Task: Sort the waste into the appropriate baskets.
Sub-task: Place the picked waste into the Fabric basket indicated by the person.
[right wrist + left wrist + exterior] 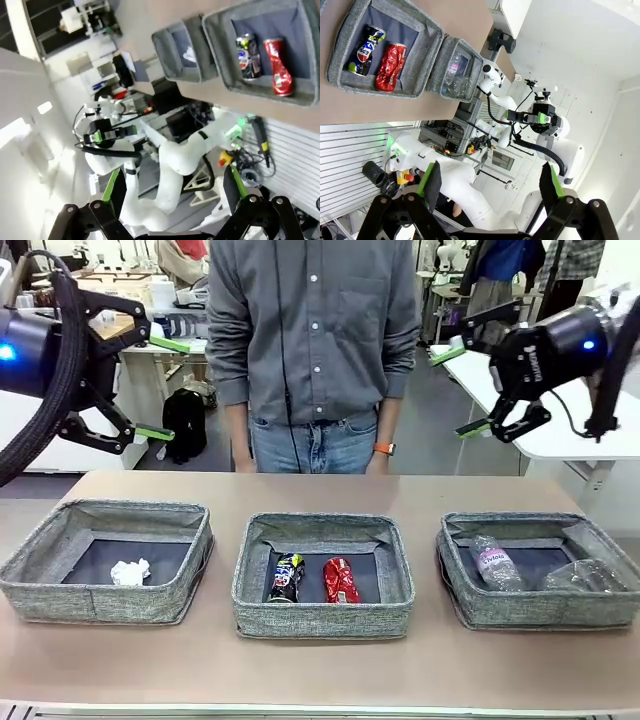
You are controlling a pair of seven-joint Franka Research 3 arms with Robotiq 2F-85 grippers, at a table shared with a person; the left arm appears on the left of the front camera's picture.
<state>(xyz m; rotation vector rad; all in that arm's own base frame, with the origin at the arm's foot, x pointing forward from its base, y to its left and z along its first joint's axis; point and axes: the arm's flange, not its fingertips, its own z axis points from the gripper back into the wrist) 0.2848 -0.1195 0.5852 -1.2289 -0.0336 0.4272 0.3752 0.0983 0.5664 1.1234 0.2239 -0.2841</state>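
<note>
Three grey woven baskets sit in a row on the brown surface (320, 670), apart from one another. The left basket (40, 585) at nine o'clock holds a crumpled white paper ball (130, 572) on its dark base. The middle basket (320, 622) holds two cans lying side by side, close together: a dark blue-black can (287, 577) toward nine o'clock and a crushed red can (341, 581) toward three o'clock. The right basket (540, 615) at three o'clock holds a clear labelled water bottle (495, 562) and, beside it toward three o'clock, a clear plastic cup (582, 577). A person in a grey shirt (312, 330) stands at twelve o'clock behind the surface, with an orange watch (385, 449) on one wrist. The left gripper (165, 388) hangs high above the left basket with its jaws spread wide and nothing between them; the right gripper (458, 392) hangs high above the right basket, jaws likewise spread and empty. Nothing lies between the baskets and the near edge.
</note>
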